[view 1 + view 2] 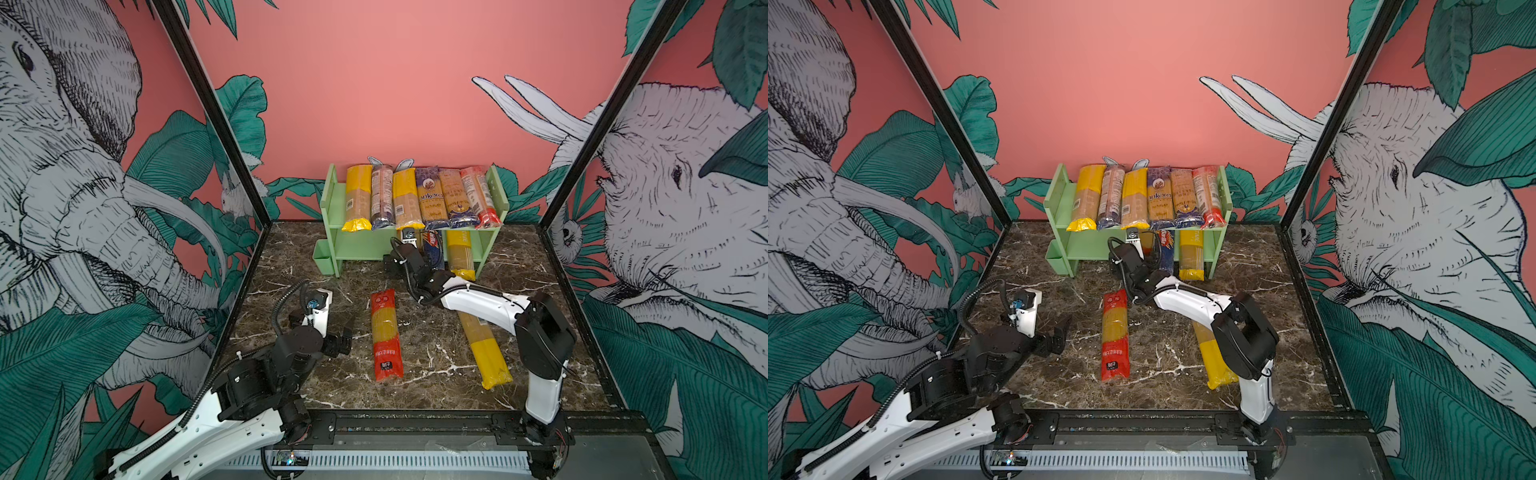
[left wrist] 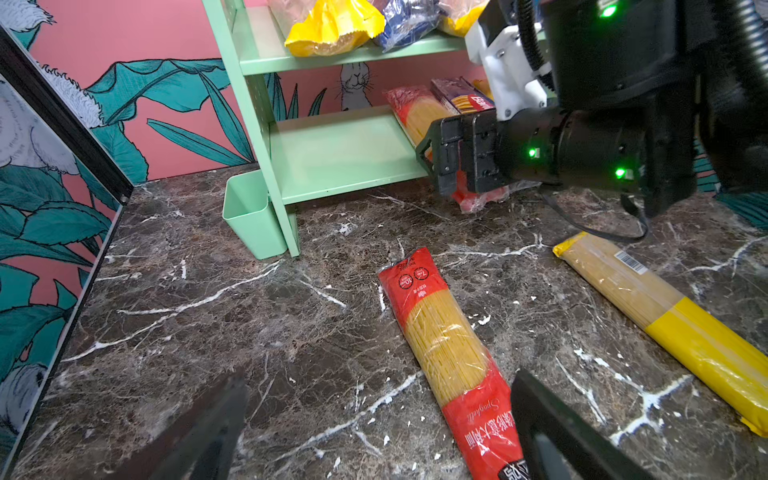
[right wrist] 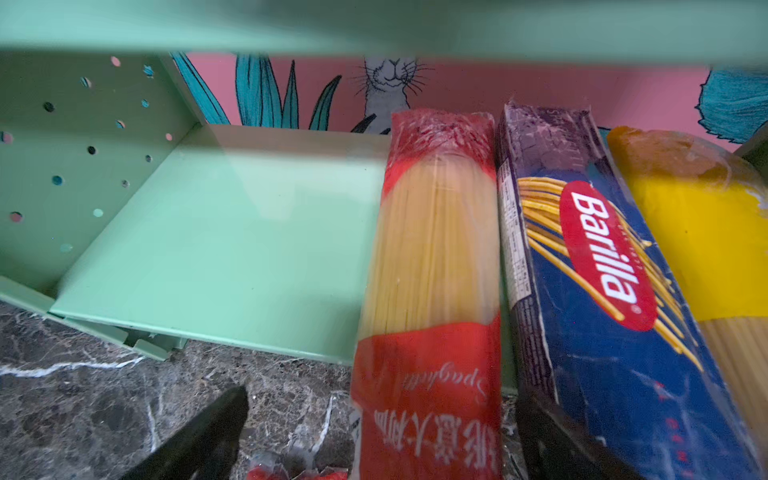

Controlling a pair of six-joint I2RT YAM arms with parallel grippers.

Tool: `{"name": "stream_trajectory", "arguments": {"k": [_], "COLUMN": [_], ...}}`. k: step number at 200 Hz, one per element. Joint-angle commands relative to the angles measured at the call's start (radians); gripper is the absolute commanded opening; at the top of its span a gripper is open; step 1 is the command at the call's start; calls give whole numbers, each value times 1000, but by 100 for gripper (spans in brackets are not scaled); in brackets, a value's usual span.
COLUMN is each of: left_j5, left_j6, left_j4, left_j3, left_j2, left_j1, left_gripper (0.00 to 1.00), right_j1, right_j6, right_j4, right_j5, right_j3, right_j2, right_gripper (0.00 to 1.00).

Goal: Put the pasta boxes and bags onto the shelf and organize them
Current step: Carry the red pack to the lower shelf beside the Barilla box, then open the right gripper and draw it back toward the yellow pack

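Right gripper (image 3: 374, 432) poked in under the top board of the shelf (image 1: 331, 199), down at the lower tier. Jaws spread wide, pinching nothing. Red-ended pack (image 3: 432, 257) lying lengthwise on that tier, right between the two fingers, near end hanging out past the front edge. Can't tell about actual finger contact. Snug against it, the blue Barilla pack (image 3: 602, 291), then a yellow-banded pack (image 3: 706, 249) next, toward the shelf's right panel.

Up top, a row of six packs (image 1: 432, 195) side by side across the upper tier.

Left gripper (image 1: 347, 338) out over the marble tabletop (image 1: 436, 365), jaws spread wide too, holding nothing. Just beside a loose red pack (image 1: 386, 336), apart from it in both top views. In the left wrist view, that pack's near end poking in between the fingers. One more loose yellow-ended pack (image 1: 486, 353) flat on the table, partly under the right arm. Little green cup (image 1: 324, 257) hanging on the shelf's left panel.
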Motion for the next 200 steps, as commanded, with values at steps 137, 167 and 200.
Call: {"name": "stream_trajectory", "arguments": {"k": [137, 167, 200], "left_j5": [8, 27, 84], "left_j6": [-182, -234, -286], "left_j4": [21, 47, 143], "left_j3": [-84, -112, -156], "left_j2": [11, 102, 185], "left_j1": [-3, -3, -2], "left_gripper": [99, 99, 99], "right_j1": [197, 223, 227], "right_j6": [55, 113, 173], "right_j4": [-80, -169, -359], "right_j5": [-15, 26, 86], "right_j3": [-609, -775, -875], "right_j2": [-674, -887, -1111], "right_gripper": [99, 99, 99]}}
